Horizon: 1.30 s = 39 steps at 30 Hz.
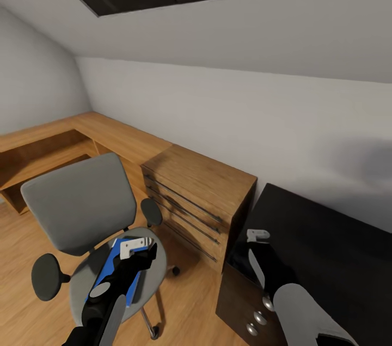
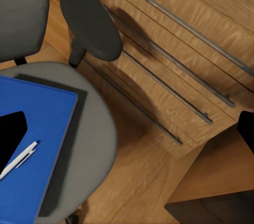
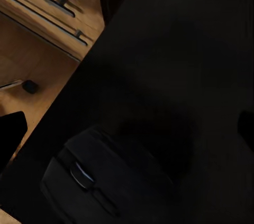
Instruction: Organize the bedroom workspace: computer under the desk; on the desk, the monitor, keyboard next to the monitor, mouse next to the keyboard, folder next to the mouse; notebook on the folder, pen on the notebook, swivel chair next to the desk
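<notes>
Hovering over the swivel chair (image 1: 81,210), the left gripper (image 1: 139,248) is hanging just above the seat, where the blue folder (image 1: 111,272) is lying flat; whether its fingers are spread or pressed together I cannot tell, since the head view is showing only its white tip against the black arm. In the left wrist view the folder (image 2: 37,145) is covering much of the grey seat, and the white pen (image 2: 18,160) is lying on top of it near one edge, beside a dark finger at the frame border. One black armrest (image 2: 92,26) is standing between the seat and the wooden dresser (image 1: 198,199), whose long bar handles are running across its drawer fronts. The chair is sitting on the wooden floor (image 1: 179,302), near the dresser and well apart from the desk. The right gripper (image 1: 258,237) is hanging over the near corner of the black desk (image 1: 326,237), beside the dresser; its opening is also not readable from these pictures. The right wrist view is looking down on the dark desktop, where the black mouse (image 3: 103,182) is resting on the surface close to the desk edge. Round silver knobs (image 1: 261,316) are showing on the desk's dark drawer front below the right arm.
</notes>
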Available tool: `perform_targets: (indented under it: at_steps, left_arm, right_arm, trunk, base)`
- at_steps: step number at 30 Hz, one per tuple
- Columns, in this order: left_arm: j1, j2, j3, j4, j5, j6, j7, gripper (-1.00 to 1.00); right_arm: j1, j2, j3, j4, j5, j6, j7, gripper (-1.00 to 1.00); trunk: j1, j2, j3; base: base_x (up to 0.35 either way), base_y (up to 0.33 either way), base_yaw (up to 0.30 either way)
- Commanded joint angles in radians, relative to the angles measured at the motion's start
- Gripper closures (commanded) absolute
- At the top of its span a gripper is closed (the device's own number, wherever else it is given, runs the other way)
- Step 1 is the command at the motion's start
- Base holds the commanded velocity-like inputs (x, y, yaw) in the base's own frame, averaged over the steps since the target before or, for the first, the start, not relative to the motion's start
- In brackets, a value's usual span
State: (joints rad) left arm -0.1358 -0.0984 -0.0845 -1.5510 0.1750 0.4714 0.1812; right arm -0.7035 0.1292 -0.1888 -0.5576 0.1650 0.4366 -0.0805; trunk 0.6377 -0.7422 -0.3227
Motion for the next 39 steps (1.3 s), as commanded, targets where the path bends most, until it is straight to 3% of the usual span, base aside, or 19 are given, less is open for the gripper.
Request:
perform_targets:
  at_steps: [1, 17, 39]
  left_arm:
    - [-0.001, 0.000, -0.001, -0.001, 0.011, 0.004, 0.009, -1.00]
    - [-0.001, 0.000, -0.001, -0.001, 0.011, 0.004, 0.010, -1.00]
    - [-0.001, -0.002, 0.000, -0.001, 0.011, 0.007, 0.012, -1.00]
  right_arm:
    - [0.001, 0.001, -0.006, -0.009, 0.010, 0.005, 0.003, -1.00]
    - [0.044, 0.003, -0.006, -0.099, 0.006, 0.003, 0.006, -1.00]
    - [0.050, 0.003, -0.006, -0.107, 0.007, 0.001, 0.007, -1.00]
  trunk:
    - [-0.004, 0.006, 0.002]
    - [-0.065, 0.118, 0.052]
    - [-0.149, 0.272, 0.121]
  base:
    - [0.000, 0.000, 0.000]
    - [0.000, 0.000, 0.000]
    - [-0.035, 0.000, 0.000]
